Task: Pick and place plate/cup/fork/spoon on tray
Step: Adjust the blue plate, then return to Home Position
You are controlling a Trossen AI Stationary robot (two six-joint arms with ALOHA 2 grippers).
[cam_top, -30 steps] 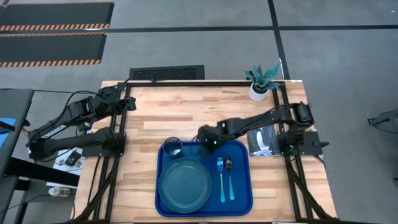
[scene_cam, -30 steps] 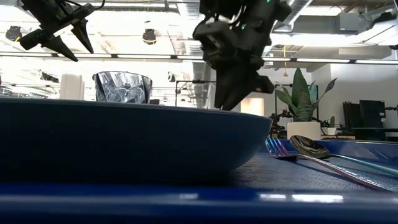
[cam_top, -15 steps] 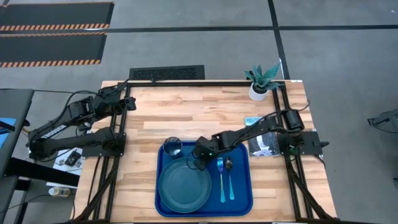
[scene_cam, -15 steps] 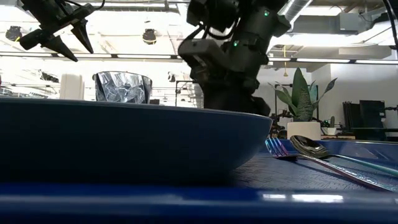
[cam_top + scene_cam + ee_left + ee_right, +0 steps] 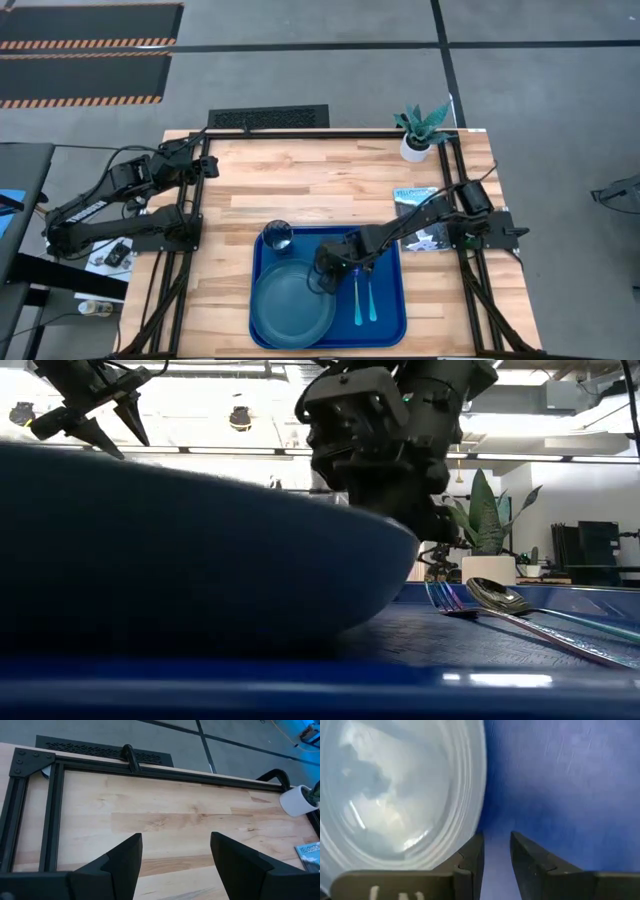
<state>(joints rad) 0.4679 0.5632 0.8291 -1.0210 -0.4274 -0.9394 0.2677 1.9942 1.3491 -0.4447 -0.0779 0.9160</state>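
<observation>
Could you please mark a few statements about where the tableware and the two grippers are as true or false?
1. The plate lies on the tray. True.
2. The fork and the spoon lie on the bare wood. False: both lie on the tray, beside the plate.
3. The right gripper is at the plate's rim. True.
4. The left gripper holds the cup. False: it is open above bare wood at the table's back left; the cup stands in the tray's corner.

Legible text: none confirmed. Booklet on the table shows a title line (too small to read).
</observation>
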